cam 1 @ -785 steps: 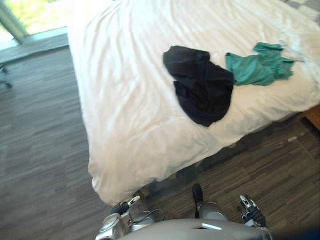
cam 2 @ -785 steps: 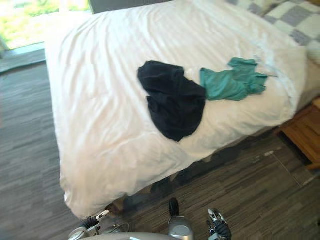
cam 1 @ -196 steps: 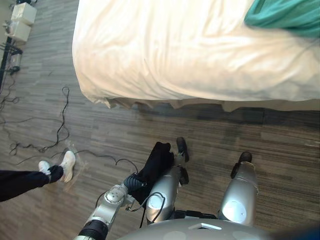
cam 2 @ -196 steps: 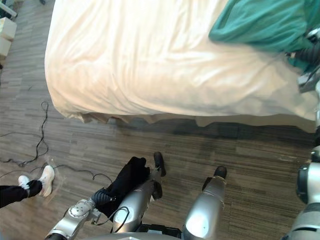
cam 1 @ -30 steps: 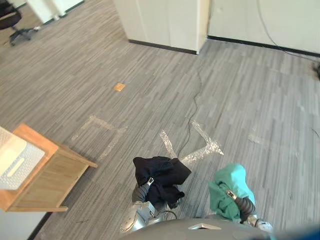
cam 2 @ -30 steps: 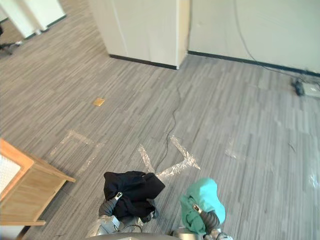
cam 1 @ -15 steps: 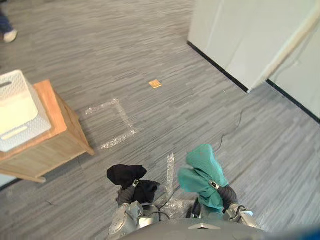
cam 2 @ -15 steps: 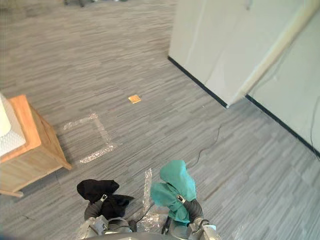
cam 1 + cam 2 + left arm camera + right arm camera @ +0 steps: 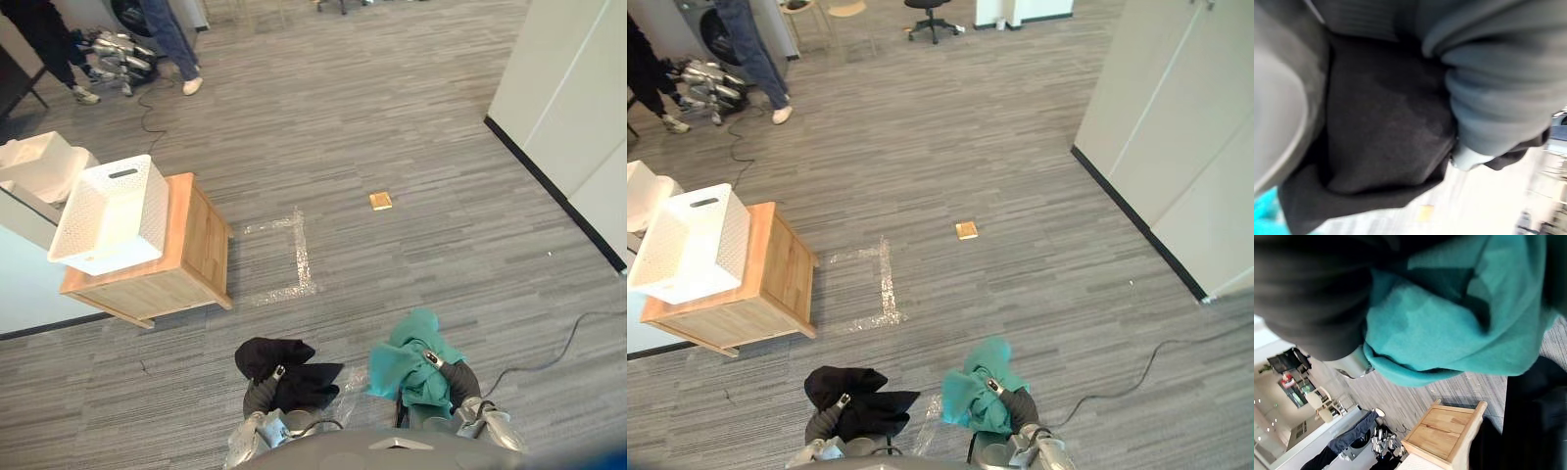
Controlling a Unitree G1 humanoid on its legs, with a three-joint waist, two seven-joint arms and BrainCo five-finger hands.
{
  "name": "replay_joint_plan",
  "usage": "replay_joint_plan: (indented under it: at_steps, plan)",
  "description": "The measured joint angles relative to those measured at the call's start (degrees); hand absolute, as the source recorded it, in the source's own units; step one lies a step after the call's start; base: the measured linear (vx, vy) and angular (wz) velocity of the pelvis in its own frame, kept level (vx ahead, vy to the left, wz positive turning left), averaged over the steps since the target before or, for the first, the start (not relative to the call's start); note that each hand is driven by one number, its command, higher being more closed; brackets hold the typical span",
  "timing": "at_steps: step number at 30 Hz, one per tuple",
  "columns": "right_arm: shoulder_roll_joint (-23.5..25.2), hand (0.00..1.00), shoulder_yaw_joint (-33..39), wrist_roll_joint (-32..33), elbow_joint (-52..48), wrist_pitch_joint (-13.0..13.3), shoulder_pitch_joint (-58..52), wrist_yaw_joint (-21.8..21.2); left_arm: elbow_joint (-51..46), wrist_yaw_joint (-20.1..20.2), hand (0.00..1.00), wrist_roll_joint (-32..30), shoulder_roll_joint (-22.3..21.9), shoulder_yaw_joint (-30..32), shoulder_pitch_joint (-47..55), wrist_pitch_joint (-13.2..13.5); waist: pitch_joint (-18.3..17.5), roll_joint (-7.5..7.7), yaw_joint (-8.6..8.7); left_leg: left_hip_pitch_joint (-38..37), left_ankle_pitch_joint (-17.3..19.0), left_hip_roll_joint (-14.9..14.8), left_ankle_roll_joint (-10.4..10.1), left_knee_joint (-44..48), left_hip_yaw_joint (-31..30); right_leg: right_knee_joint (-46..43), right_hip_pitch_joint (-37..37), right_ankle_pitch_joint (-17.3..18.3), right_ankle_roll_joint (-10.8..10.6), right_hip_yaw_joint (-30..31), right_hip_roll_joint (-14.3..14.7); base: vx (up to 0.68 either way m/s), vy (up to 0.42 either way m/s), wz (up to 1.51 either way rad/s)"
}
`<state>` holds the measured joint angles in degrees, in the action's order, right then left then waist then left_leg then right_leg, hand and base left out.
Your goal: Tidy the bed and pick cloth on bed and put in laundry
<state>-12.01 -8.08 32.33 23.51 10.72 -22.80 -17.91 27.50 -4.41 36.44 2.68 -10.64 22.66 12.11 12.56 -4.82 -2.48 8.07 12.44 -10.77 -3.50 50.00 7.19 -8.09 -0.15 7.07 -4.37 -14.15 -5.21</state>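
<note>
Black cloth (image 9: 284, 360) is bunched in the left hand (image 9: 261, 397), whose fingers curl round it in the left wrist view. The right hand (image 9: 453, 384) clutches a teal cloth (image 9: 407, 357), with a silver fingertip across it. Both bundles hang above open grey floor (image 9: 392, 117), near the wooden table (image 9: 186, 264). A white laundry basket (image 9: 108, 215) stands on that table, and tape lines (image 9: 294, 259) lie just beside it. People's legs (image 9: 171, 39) stand beyond the table, and white wall panels (image 9: 568, 98) stand well apart from it. The right eye view adds an office chair (image 9: 931, 15).
</note>
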Motion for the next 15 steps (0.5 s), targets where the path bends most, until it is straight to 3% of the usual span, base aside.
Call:
replay_joint_plan:
  at_steps: [2,4,5,6,8,11,12,13,15]
  plan:
    - [0.00,1.00,0.66,-0.01,-0.03,0.23,-1.08,-0.14,-1.10,0.43,1.00,0.02,0.04,-0.27,0.13,-0.06,0.16,0.14,-0.21,1.19,0.62,2.26,0.02,-9.37,4.77,3.19,2.65,0.02,0.09,-1.15,0.06,0.19,-0.047,0.08]
    - [-0.01,1.00,0.71,-0.01,-0.17,0.39,-2.31,-0.08,-1.80,0.85,1.00,0.03,0.04,-1.29,0.27,0.13,0.20,0.09,-0.07,0.63,-0.31,4.88,0.01,-25.24,8.41,4.87,4.92,0.05,0.05,-1.92,0.23,0.24,0.035,0.14]
    - [0.08,1.00,0.61,-0.01,-0.17,0.44,-3.19,0.08,-1.81,0.82,1.00,0.03,0.05,-1.77,0.21,0.56,0.32,-0.22,-0.15,-0.13,-3.34,5.65,-0.24,-35.51,9.01,5.41,6.00,0.22,-0.22,-2.44,0.72,0.23,0.085,0.05]
    - [0.00,1.00,0.59,-0.01,-0.07,0.46,-3.47,0.21,-1.73,0.78,1.00,0.04,0.09,-1.93,0.19,0.95,0.49,-0.15,-0.40,-0.90,-6.82,5.55,0.71,-37.76,9.47,5.80,6.89,0.37,-0.51,-2.35,0.96,0.31,0.120,0.06]
    - [0.30,1.00,-0.40,0.04,-0.32,1.06,-3.39,0.59,-1.51,0.19,1.00,0.05,0.27,-2.78,-0.09,1.23,0.14,0.42,-0.25,-2.36,-7.46,6.29,1.67,-39.23,10.91,6.41,8.68,1.01,-1.27,-2.34,0.61,0.26,0.088,0.20]
    - [0.08,1.00,-2.30,0.05,0.42,1.54,-1.62,1.09,-1.46,-0.93,1.00,0.08,0.61,-2.64,-2.02,1.71,0.86,2.08,-1.38,-1.05,-3.88,6.40,5.30,-34.14,13.86,5.83,9.19,1.66,-0.80,-2.31,-1.28,0.28,0.132,0.11]
    - [0.00,1.00,-2.55,0.04,0.59,1.54,-1.36,1.23,-1.56,-1.00,1.00,0.08,0.36,-2.33,-2.09,1.75,0.78,2.32,-1.67,-1.15,-2.76,6.57,5.36,-33.41,14.59,5.33,9.18,1.78,-0.76,-2.37,-1.92,0.31,0.122,-0.21]
    - [-0.04,1.00,-3.05,0.02,0.72,1.52,0.54,1.37,-1.68,-1.23,1.00,0.08,0.15,-1.59,-1.93,1.73,0.36,3.17,-1.98,-1.74,-0.98,7.65,6.69,-32.67,14.99,2.73,9.09,3.30,-1.84,-2.72,-3.65,0.44,0.158,-0.01]
    - [0.75,1.00,-3.12,-0.02,1.30,1.52,1.70,1.56,-1.93,-2.32,1.00,0.10,0.64,-0.99,-1.89,1.20,-0.15,4.40,-1.59,-4.42,0.94,10.60,8.88,-32.38,14.21,-13.79,5.32,5.87,-4.89,-3.45,-9.20,0.42,0.146,0.23]
